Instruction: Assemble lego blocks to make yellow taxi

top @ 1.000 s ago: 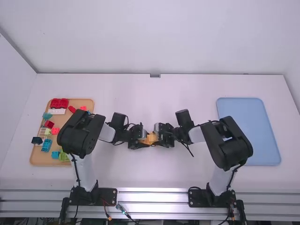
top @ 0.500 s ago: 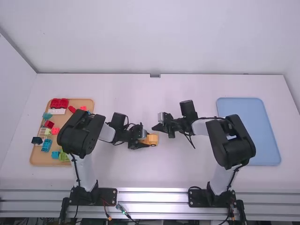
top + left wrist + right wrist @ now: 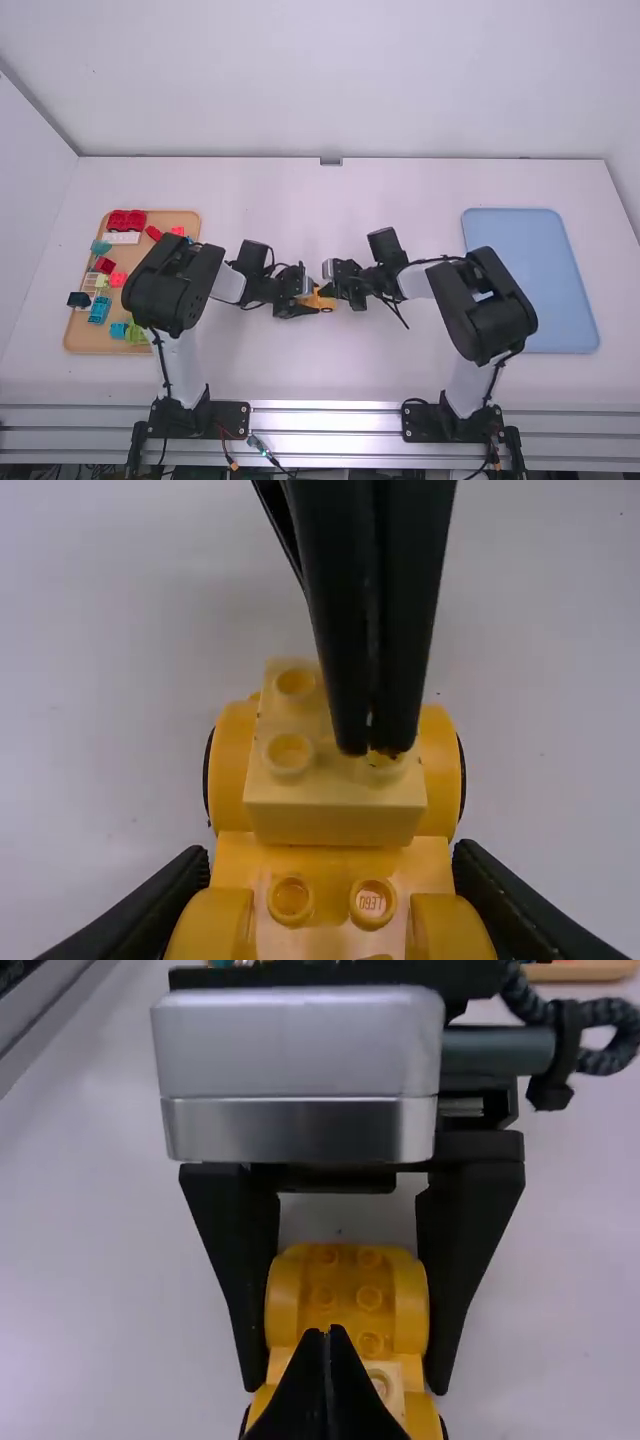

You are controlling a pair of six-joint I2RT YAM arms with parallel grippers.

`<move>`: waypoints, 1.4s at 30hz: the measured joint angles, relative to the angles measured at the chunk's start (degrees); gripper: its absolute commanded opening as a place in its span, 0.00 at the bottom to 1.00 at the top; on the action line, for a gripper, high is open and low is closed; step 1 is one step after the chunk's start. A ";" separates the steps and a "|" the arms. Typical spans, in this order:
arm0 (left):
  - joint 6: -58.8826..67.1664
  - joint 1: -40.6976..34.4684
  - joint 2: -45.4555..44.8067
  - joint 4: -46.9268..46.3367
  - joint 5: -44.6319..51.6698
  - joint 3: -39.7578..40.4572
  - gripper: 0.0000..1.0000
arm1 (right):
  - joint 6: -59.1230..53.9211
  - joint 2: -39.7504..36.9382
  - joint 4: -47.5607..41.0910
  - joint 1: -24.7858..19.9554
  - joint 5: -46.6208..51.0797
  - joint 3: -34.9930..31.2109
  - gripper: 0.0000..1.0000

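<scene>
1. Fingers of the left gripper hold the yellow car base, one pressed to each side, as the right wrist view shows.
2. Fingers of the right gripper are together, side by side with no gap between them. Their tips come down onto the studded top of the pale yellow block, at a front stud in the left wrist view.
3. Atop the car base, the block sits between two rounded yellow sides with dark wheels next to them. Other studs on the base are bare.
4. Both grippers and the car base are over the middle of the white table, between the two arms.
5. A moment ago the right gripper stood apart from the car base; now it is back at the block, while the left gripper has kept its place.
6. Toward the left edge of the table lies a tan tray with loose pieces, among them a red block, a white block, a blue block and a green block.
7. Toward the right edge lies a blue tray.
</scene>
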 measured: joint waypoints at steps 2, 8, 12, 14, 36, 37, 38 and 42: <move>0.00 0.00 0.00 0.00 0.00 0.00 0.57 | 0.17 -0.02 -0.09 -0.09 0.46 -0.02 0.00; -0.02 0.02 0.00 0.00 0.00 0.02 0.57 | 0.46 0.90 1.84 -0.81 0.68 -0.04 0.00; 0.02 0.00 0.00 -0.02 0.04 0.02 0.56 | 1.03 2.73 3.13 -0.42 -0.83 -0.04 0.00; 0.02 0.00 0.00 -0.04 0.13 0.00 0.56 | 1.14 2.89 3.17 -0.39 -1.14 0.02 0.00; 0.07 0.00 0.00 -0.26 0.31 0.00 0.54 | -0.50 7.98 1.20 -2.49 -8.70 2.32 0.00; 0.04 0.00 0.00 -0.26 0.37 0.00 0.54 | -0.70 7.98 0.98 -2.47 -8.76 2.43 0.00; 0.04 0.00 0.00 -0.26 0.35 0.00 0.54 | -1.01 7.98 1.14 -2.49 -8.81 2.43 0.00; 0.02 0.00 0.00 -0.28 0.35 0.00 0.56 | -1.51 7.96 4.79 -2.67 -9.35 1.68 0.00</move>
